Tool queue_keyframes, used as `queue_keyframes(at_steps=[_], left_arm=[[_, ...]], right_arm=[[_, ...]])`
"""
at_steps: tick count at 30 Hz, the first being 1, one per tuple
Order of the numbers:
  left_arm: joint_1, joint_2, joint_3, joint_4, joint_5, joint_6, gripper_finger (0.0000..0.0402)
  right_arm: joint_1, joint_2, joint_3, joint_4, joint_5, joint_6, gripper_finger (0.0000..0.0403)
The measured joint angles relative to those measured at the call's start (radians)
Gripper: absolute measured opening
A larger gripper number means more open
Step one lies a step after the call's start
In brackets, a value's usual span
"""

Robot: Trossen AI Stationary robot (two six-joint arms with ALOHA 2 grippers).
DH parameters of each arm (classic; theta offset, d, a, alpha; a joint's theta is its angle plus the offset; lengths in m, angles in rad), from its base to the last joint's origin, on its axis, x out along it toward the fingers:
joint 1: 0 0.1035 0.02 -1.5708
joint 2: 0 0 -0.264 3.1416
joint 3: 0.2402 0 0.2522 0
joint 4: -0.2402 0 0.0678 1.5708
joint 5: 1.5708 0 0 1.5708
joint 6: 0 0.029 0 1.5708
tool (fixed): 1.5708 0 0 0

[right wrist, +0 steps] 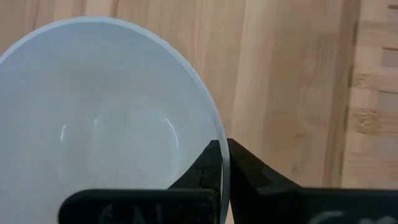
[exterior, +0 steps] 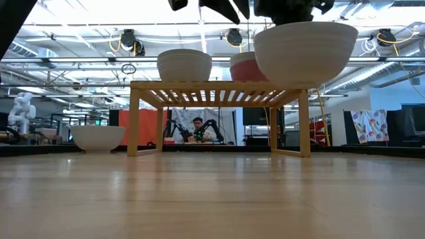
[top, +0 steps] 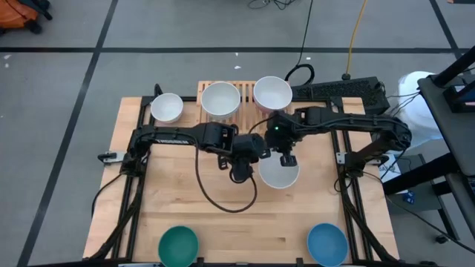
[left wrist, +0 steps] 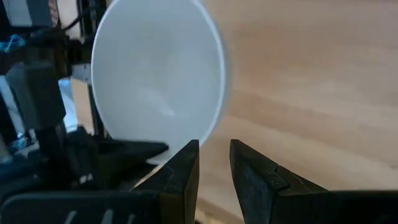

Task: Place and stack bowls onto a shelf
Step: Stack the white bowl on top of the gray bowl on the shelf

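White bowl [right wrist: 106, 118] upright, rim pinched by right end effector [right wrist: 224, 171].

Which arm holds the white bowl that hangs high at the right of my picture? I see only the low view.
Observer: The right arm. The right gripper is shut on the rim of the white bowl.
Operator: And where is the left gripper?
Observer: The left gripper is just beside that bowl. It is open, with nothing between its fingers.
Operator: Are there bowls that my view does not show?
Observer: Yes, two. A teal bowl and a blue bowl stand on the table, at the edge far from the shelf.
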Motion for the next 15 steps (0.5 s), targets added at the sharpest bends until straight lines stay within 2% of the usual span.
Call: queue_keyframes(at_steps=[7, 11, 15], left_arm=[[-0.006, 0.000, 0.000, 0.006, 0.083, -0.030, 0.0097], [-0.006, 0.000, 0.000, 0.009, 0.126, -0.033, 0.0097], [-0.006, 0.000, 0.000, 0.010, 0.159, -0.042, 0.0097]], right_arm=[[0.000, -0.006, 0.000, 0.021, -0.003, -0.044, 0.0000], [0.001, -0.015, 0.000, 0.042, -0.069, -0.084, 0.0000], [0.001, -0.015, 0.000, 0.083, -0.078, -0.089, 0.0000]])
